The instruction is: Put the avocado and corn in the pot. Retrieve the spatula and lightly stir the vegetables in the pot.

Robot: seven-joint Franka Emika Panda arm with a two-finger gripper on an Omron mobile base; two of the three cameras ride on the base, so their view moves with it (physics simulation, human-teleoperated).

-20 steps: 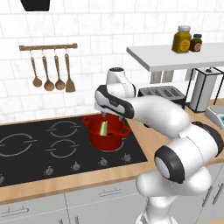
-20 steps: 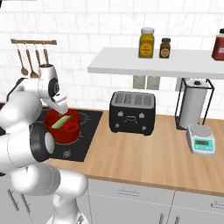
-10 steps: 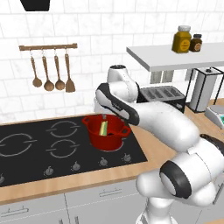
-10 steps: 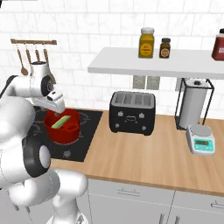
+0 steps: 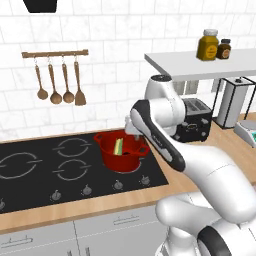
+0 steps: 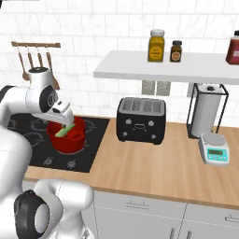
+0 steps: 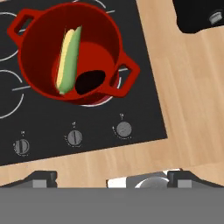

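The red pot (image 7: pixel 70 50) stands on the black cooktop (image 7: pixel 87 127), on the burner nearest the wooden worktop (image 7: pixel 188 87). Inside it the corn (image 7: pixel 68 59) leans lengthwise against the wall, yellow kernels showing between green husk leaves, and the dark avocado (image 7: pixel 89 82) lies on the pot floor just beside the corn's lower end. In the left base view the pot (image 5: pixel 121 152) sits at the right side of the cooktop (image 5: pixel 50 170), with the corn (image 5: pixel 118 146) inside, below its rim.

The claw (image 7: pixel 111 177) hangs above the front edge of the cooktop, over the row of knobs (image 7: pixel 74 137); its two dark tips stand well apart with nothing between them. In the right base view the claw (image 6: pixel 65 119) is in front of the pot (image 6: pixel 68 137), nearer the camera.

A black toaster (image 6: pixel 140 120) stands on the worktop (image 6: pixel 158 172) to the right of the cooktop, and a small scale (image 6: pixel 214 149) sits farther right below a shelf (image 6: pixel 168 70) carrying jars. Brown wooden spoons and a turner (image 5: pixel 59 85) hang on a rail on the tiled wall.
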